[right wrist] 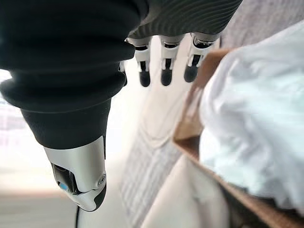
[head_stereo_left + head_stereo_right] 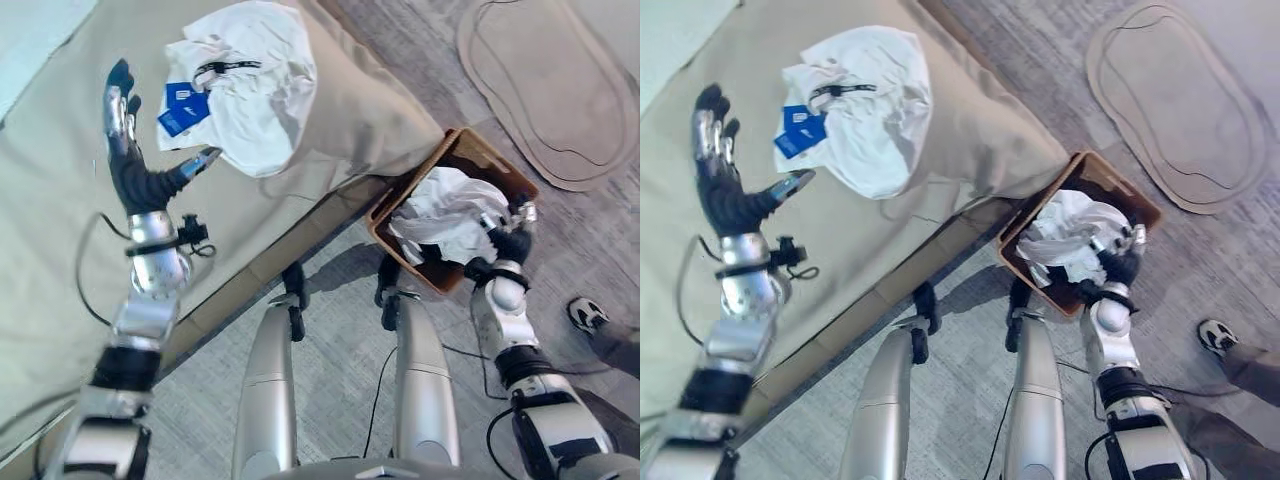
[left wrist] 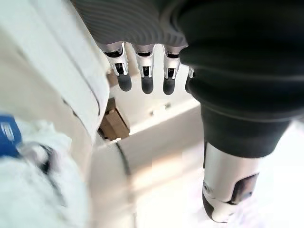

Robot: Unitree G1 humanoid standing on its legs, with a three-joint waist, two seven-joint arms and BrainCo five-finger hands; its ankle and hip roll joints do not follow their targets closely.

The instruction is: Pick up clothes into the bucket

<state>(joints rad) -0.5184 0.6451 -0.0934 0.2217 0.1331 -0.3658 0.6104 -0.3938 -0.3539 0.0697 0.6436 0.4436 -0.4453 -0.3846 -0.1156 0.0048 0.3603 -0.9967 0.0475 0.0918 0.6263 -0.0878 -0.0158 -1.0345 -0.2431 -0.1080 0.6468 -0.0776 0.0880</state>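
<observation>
A white garment (image 2: 250, 90) with a blue tag (image 2: 183, 108) and a black strap lies crumpled on the beige bed (image 2: 60, 200). My left hand (image 2: 130, 150) hovers above the bed just left of the garment, open with straight fingers (image 3: 145, 80) and its thumb stretched toward the cloth, holding nothing. A brown bucket-like basket (image 2: 500, 165) stands on the floor by the bed corner with white clothes (image 2: 450, 210) piled inside. My right hand (image 2: 512, 235) hangs at the basket's near edge, open with fingers (image 1: 164, 71) straight, beside the white cloth (image 1: 256, 123).
A beige oval rug (image 2: 555, 85) lies on the grey floor beyond the basket. A person's shoe (image 2: 588, 315) and trouser leg (image 2: 1250, 370) show at the right edge. The bed's corner overhangs next to the basket.
</observation>
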